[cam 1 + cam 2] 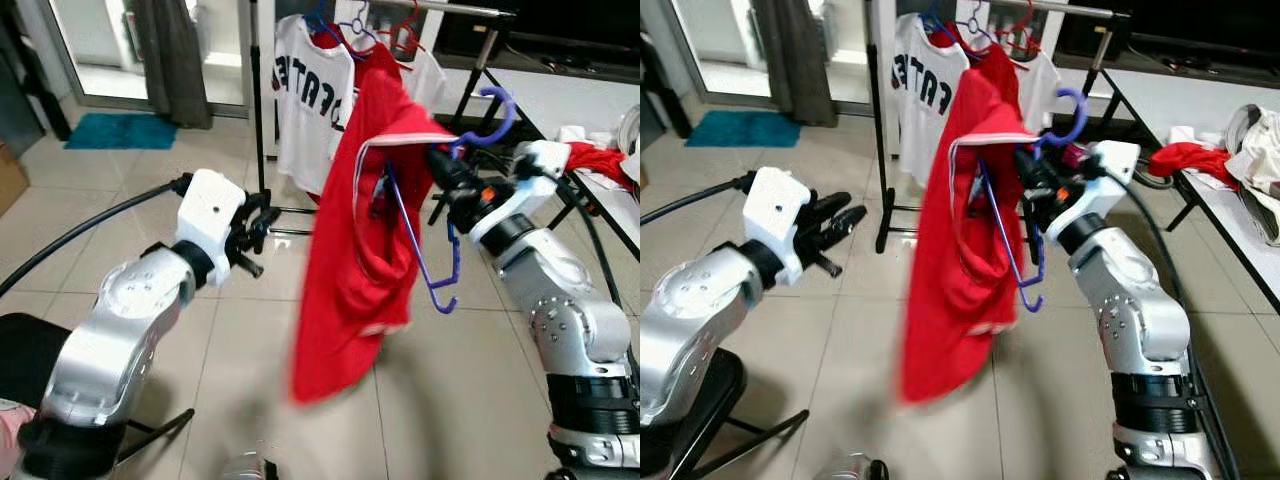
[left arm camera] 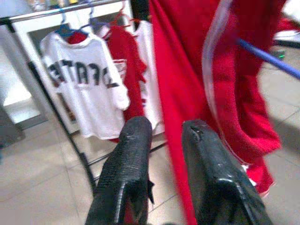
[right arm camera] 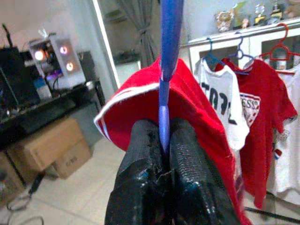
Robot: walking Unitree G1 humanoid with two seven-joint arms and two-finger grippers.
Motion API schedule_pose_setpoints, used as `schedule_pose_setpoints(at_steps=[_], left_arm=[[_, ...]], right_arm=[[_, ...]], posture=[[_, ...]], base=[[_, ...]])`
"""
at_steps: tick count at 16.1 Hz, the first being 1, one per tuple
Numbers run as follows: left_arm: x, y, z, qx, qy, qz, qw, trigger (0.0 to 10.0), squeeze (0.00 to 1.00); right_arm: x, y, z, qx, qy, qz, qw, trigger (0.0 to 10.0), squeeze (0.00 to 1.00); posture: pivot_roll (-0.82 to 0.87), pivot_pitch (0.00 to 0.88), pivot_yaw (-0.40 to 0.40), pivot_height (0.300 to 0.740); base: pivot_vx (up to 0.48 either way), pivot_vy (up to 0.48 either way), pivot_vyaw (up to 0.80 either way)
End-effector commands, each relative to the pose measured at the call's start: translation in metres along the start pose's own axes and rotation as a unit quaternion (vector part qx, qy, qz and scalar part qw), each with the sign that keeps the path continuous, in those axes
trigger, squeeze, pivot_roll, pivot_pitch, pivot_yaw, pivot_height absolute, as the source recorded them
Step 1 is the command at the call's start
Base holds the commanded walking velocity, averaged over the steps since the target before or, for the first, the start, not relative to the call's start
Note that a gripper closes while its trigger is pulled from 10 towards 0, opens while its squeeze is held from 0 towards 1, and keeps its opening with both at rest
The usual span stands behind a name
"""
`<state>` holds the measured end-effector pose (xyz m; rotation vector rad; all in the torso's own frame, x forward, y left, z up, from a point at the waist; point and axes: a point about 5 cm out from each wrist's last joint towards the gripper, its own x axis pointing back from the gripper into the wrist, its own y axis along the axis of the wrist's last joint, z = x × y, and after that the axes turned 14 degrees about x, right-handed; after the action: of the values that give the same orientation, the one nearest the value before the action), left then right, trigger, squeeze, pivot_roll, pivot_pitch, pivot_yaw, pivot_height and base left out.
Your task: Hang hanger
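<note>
- The right gripper (image 3: 164, 154) is clenched on the purple hanger (image 1: 445, 270), held up at about 1 o'clock from picture centre in the head views.
- A red shirt (image 1: 365, 250) hangs from the hanger.
- The left gripper (image 2: 164, 154) is at 9 o'clock, fingers slightly parted, holding nothing, beside the shirt.
- The rack (image 1: 440, 8) stands at 12 o'clock, behind the shirt, with a white shirt (image 1: 310, 100) on it.

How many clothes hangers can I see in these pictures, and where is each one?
4. A purple hanger with the red shirt is held by the right gripper. On the rack hang a blue hanger, a purple one and a red one. Others may be hidden.
</note>
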<state>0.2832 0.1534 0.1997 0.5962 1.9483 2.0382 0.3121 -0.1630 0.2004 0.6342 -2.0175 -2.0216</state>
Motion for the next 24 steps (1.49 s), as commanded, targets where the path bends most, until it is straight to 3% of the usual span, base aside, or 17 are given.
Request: schedule_pose_setpoints(at_steps=[1,4,5,6,7,8,10,12,13,14,16,17,18,21,24], left_arm=[[-0.003,0.010,0.006,-0.013,0.011,-0.024,1.000,10.0,1.00],[0.000,0.035,0.021,-0.044,-0.018,-0.071,0.996,10.0,1.00],[0.003,0.044,0.026,-0.048,-0.038,-0.081,0.995,10.0,0.67],[0.005,0.049,0.029,-0.049,-0.053,-0.082,0.994,10.0,0.05],[0.008,0.053,0.036,-0.070,-0.079,-0.062,0.992,10.0,0.00],[0.008,0.052,0.043,-0.097,-0.077,-0.042,0.991,10.0,0.00],[0.000,0.054,0.044,-0.080,-0.060,-0.053,0.994,10.0,0.00],[-0.016,0.046,0.021,-0.045,-0.081,-0.077,0.993,10.0,0.00],[-0.024,0.038,0.006,-0.017,-0.097,-0.084,0.992,10.0,0.12],[-0.030,0.033,-0.005,-0.006,-0.117,-0.085,0.989,10.0,1.00],[-0.044,0.030,-0.010,-0.041,-0.087,-0.093,0.991,10.0,1.00],[-0.048,0.030,-0.005,-0.050,-0.060,-0.104,0.992,10.0,0.80],[-0.050,0.028,0.000,-0.051,-0.049,-0.116,0.991,10.0,0.00],[-0.050,0.008,-0.008,0.010,-0.126,-0.104,0.987,10.0,0.00],[-0.049,-0.007,-0.007,0.022,-0.135,-0.082,0.987,10.0,0.00]], right_arm=[[0.003,0.015,0.003,0.040,0.018,-0.032,0.999,10.0,0.00],[0.008,0.017,0.001,0.059,0.042,-0.031,0.997,10.0,0.00],[0.009,0.017,-0.001,0.066,0.050,-0.029,0.996,10.0,0.00],[0.010,0.017,-0.002,0.070,0.056,-0.028,0.996,10.0,0.00],[0.011,0.018,-0.002,0.077,0.075,-0.026,0.994,10.0,0.00],[0.011,0.019,-0.002,0.081,0.089,-0.024,0.992,10.0,0.00],[0.011,0.020,-0.001,0.084,0.095,-0.021,0.992,10.0,0.00],[0.007,0.020,0.001,0.076,0.083,-0.009,0.994,10.0,0.00],[0.005,0.018,0.003,0.073,0.070,0.003,0.995,10.0,0.00],[0.004,0.017,0.006,0.071,0.069,0.007,0.995,10.0,0.00],[0.003,0.019,0.015,0.066,0.082,0.002,0.994,10.0,0.00],[0.003,0.020,0.018,0.064,0.086,-0.001,0.994,10.0,0.00],[0.004,0.023,0.020,0.059,0.090,-0.005,0.994,10.0,0.00],[0.004,0.030,0.020,0.042,0.091,-0.015,0.995,10.0,0.00],[0.004,0.034,0.020,0.021,0.085,-0.019,0.996,10.0,0.00]], posture=[[0.01,0.000,-0.059,0.740],[0.00,0.000,-0.063,0.740],[0.00,0.000,-0.063,0.740],[0.00,0.000,-0.063,0.740],[0.01,0.000,-0.069,0.740],[0.01,0.000,-0.069,0.740],[0.02,0.000,-0.070,0.740],[0.01,0.000,-0.068,0.740],[0.01,0.000,-0.067,0.740],[0.01,0.000,-0.067,0.740],[0.00,0.000,-0.065,0.740],[0.00,0.000,-0.063,0.740],[0.00,0.000,-0.061,0.740],[-0.01,0.000,-0.055,0.740],[-0.01,0.002,-0.053,0.740]], base=[[0.000,0.000,0.00],[0.000,0.000,0.00],[0.000,0.000,0.00],[0.000,0.000,0.00],[0.000,0.000,0.00],[0.000,0.000,0.00],[0.000,0.000,0.00],[0.000,0.000,0.00],[0.000,0.000,0.00],[0.000,0.000,0.00],[0.000,0.000,0.00],[0.000,0.000,0.00],[0.000,0.000,0.00],[0.000,0.000,0.00],[0.000,0.000,0.00]])
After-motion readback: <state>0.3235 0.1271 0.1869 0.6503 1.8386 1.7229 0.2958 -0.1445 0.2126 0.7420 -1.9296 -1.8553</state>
